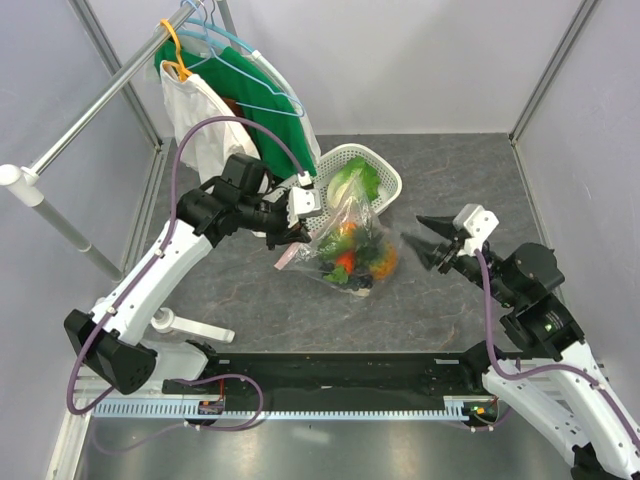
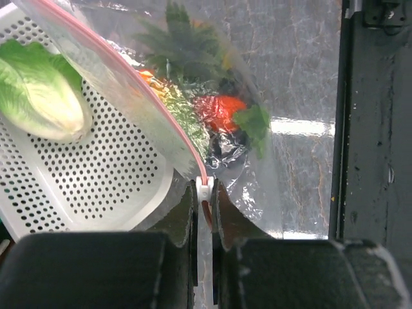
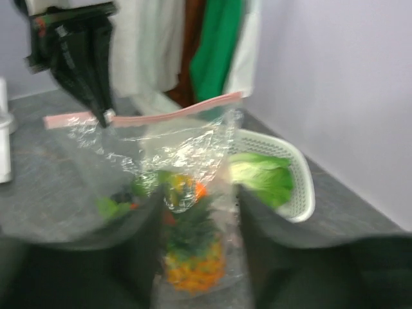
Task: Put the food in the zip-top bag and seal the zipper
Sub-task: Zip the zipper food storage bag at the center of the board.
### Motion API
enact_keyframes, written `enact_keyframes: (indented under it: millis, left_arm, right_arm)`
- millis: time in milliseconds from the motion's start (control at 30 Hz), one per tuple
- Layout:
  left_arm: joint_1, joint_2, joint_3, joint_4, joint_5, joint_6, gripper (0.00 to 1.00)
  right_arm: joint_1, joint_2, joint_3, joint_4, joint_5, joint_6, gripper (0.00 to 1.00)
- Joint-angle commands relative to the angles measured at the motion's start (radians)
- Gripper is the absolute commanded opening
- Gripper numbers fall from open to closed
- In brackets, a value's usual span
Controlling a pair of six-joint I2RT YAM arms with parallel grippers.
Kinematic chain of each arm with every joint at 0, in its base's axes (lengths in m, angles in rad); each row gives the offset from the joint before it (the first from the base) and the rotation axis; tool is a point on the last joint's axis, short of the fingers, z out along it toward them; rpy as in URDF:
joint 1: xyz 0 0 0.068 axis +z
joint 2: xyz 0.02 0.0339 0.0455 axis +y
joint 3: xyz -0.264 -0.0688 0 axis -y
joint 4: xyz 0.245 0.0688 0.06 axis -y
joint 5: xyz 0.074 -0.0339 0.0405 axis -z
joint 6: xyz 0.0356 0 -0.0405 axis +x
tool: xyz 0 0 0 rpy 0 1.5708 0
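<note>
Grey surface (image 1: 450, 180) enclosed by pale walls; garments on hangers (image 1: 250, 90) at far left; white perforated basket (image 1: 385, 175) holding a lettuce (image 1: 352, 180) at far centre. Zip-top bag (image 1: 350, 235) stands just near the basket, bottom on the surface; food (image 1: 350, 258) inside, orange, red and green pieces. Left hand (image 1: 283, 238) clamped together on the pink zipper (image 2: 129, 84) near its left end, holding that edge up; right hand (image 1: 418, 243) fingers apart, just right of the bag, gripping nothing.

A dark grey mottled bench (image 1: 450, 180) carries a white perforated plastic basket (image 1: 392, 178) near its far middle, and a clear plastic zip-top bag of toy food (image 1: 347, 245) touches down just in front of it.
</note>
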Motion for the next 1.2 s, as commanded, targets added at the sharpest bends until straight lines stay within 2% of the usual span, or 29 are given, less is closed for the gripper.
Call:
enact_keyframes:
  millis: [0,67,100,233,333,433,467,567,667,767,1033,1133,1167]
  left_arm:
    - [-0.055,0.014,0.116,0.009,0.075,0.062,0.02]
    - [-0.082,0.030,0.156,0.010,0.071,0.084,0.02]
    - [-0.095,0.038,0.172,0.010,0.072,0.088,0.02]
    - [-0.159,0.061,0.233,0.010,0.069,0.126,0.02]
    - [-0.201,0.075,0.251,0.012,0.059,0.137,0.02]
    - [-0.237,0.092,0.256,0.010,0.043,0.114,0.02]
    - [-0.245,0.095,0.253,0.010,0.037,0.107,0.02]
    - [-0.265,0.095,0.247,0.010,0.029,0.084,0.02]
    - [-0.271,0.092,0.242,0.013,0.031,0.078,0.02]
    - [-0.271,0.093,0.244,0.013,0.032,0.076,0.02]
    - [-0.293,0.107,0.247,0.024,0.019,0.064,0.02]
    - [-0.294,0.113,0.238,0.022,0.008,0.053,0.02]
    - [-0.296,0.113,0.235,0.022,-0.003,0.047,0.02]
  right_arm:
    - [-0.001,0.101,0.086,-0.084,-0.234,-0.135,0.73]
    - [-0.001,0.126,0.111,-0.123,-0.254,-0.183,0.85]
    - [-0.001,0.141,0.134,-0.132,-0.260,-0.236,0.88]
    - [-0.001,0.167,0.185,-0.218,-0.333,-0.370,0.90]
    - [-0.001,0.198,0.226,-0.253,-0.344,-0.396,0.90]
    - [-0.002,0.225,0.248,-0.285,-0.384,-0.390,0.83]
    - [-0.001,0.230,0.249,-0.291,-0.413,-0.381,0.77]
    - [-0.001,0.247,0.252,-0.318,-0.454,-0.343,0.68]
    - [0.001,0.256,0.246,-0.328,-0.496,-0.306,0.63]
    - [0.001,0.279,0.258,-0.341,-0.525,-0.290,0.62]
    - [0.022,0.399,0.340,-0.452,-0.502,-0.371,0.50]
    - [0.048,0.425,0.373,-0.480,-0.470,-0.373,0.34]
    - [0.056,0.428,0.381,-0.486,-0.441,-0.370,0.24]
